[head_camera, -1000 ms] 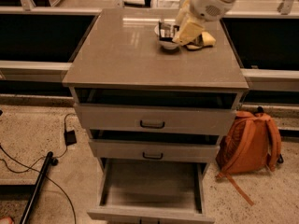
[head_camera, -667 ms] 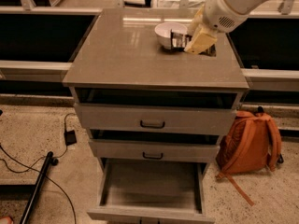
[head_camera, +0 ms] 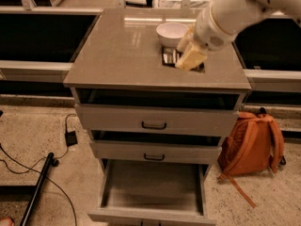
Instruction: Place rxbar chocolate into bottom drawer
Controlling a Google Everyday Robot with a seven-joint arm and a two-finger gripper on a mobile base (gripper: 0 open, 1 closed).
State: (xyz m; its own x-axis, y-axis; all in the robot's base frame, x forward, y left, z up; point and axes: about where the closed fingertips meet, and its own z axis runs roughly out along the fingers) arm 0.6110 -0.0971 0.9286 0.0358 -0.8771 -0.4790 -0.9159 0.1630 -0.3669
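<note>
The rxbar chocolate is a small black bar held in my gripper over the cabinet top, just in front of a white bowl. My gripper is at the end of the white arm that reaches in from the upper right. It hangs low over the top, closed on the bar and above the yellow sponge. The gripper hides the bar's middle. The bottom drawer is pulled out, with a bare grey floor.
The two upper drawers with dark handles are slightly ajar. An orange backpack leans on the floor right of the cabinet. Black cables and a pole lie on the floor at the left.
The arm has come down a little, uncovering the white bowl. The black bar moves with my gripper, and the sponge stays on the cabinet top.
</note>
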